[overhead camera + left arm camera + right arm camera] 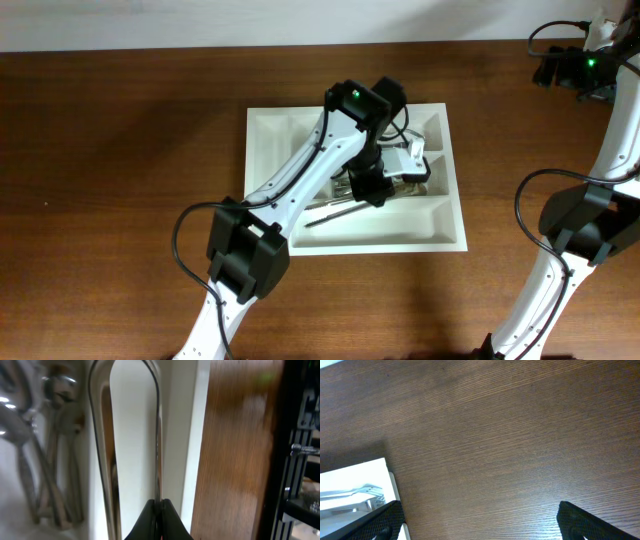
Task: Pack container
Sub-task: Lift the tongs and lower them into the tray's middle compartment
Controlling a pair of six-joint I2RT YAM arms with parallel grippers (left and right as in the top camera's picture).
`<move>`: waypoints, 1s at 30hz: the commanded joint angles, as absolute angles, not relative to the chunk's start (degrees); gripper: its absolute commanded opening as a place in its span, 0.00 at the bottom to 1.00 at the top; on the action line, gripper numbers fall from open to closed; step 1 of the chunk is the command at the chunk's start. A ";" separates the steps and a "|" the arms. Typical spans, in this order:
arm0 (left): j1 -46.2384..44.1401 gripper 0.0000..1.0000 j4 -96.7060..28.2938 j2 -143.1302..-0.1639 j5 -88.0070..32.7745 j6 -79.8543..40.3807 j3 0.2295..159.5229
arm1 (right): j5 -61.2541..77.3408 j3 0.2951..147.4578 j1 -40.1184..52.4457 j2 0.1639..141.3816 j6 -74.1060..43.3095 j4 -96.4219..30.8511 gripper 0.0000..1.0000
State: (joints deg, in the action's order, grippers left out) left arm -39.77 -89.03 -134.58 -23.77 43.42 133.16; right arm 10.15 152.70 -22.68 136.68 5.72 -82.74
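Overhead, left gripper (372, 188), jaws clamped on a metal utensil (102, 460), hovers over the container's (400, 240) right side. Right gripper (480, 522), jaws apart, sits near the table's (495, 435) far right corner.

No text, label, brand or no. legible in any of the 3 views.

Left arm (300, 185) across container (400, 243), open table (120, 150) left
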 commanded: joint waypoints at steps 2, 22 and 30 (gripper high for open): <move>-40.64 0.02 -86.72 -134.41 -24.21 46.44 128.33 | 10.28 153.75 -22.52 135.37 5.06 -82.74 0.99; -43.83 0.06 -81.84 -134.52 -19.77 46.39 122.98 | 10.28 153.75 -22.52 135.37 5.06 -82.74 0.99; -43.83 0.29 -80.99 -134.52 -19.73 46.37 122.98 | 10.28 153.75 -22.52 135.37 5.06 -82.74 0.99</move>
